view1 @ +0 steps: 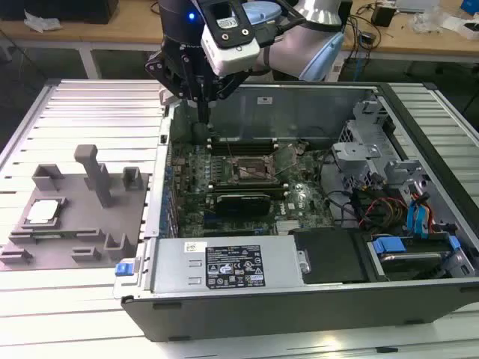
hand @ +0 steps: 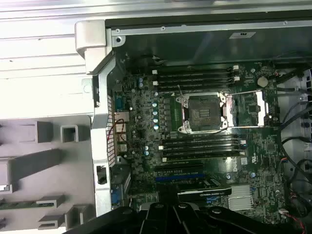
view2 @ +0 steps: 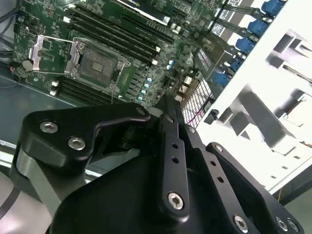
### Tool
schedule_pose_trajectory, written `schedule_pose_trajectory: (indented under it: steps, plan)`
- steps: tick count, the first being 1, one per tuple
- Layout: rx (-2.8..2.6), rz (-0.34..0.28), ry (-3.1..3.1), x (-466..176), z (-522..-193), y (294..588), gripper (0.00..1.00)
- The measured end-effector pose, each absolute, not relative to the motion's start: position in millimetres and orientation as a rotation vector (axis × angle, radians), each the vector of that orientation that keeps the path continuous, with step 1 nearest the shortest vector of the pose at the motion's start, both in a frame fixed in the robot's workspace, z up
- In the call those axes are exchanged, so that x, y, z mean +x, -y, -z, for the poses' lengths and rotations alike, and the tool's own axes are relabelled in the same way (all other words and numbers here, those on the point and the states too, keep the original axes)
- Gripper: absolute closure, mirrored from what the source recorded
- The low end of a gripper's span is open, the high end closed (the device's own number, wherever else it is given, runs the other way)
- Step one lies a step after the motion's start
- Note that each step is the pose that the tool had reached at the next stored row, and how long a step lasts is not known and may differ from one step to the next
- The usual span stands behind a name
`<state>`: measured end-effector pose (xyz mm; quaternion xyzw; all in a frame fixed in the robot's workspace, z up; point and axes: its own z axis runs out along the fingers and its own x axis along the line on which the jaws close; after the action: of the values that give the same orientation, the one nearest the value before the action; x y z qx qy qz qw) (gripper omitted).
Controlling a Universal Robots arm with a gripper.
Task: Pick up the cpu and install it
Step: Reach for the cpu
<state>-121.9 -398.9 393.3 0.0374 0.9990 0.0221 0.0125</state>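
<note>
In the exterior view the gripper [view1: 202, 114] hangs over the far corner of the open computer case [view1: 299, 295], on the exterior view's left, its fingers pressed together and holding nothing. The cpu [view1: 43, 212] lies flat in a recess of the grey fixture [view1: 82, 250] on the slatted surface [view1: 97, 112], outside the case and well apart from the gripper. In the second wrist view the black fingers [view2: 170, 146] meet at their tips above the motherboard [view2: 161, 68], with the socket [view2: 97, 61] beyond them. In the first wrist view the socket [hand: 204, 113] sits between memory slots, its metal lid swung open beside it.
</note>
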Motion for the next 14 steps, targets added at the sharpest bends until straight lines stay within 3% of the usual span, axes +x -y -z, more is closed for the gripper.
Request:
schedule_pose_trajectory:
  steps: [14]
  plan:
    - [0.117, -0.069, -3.114, -125.0, -393.3, 398.7, 0.89]
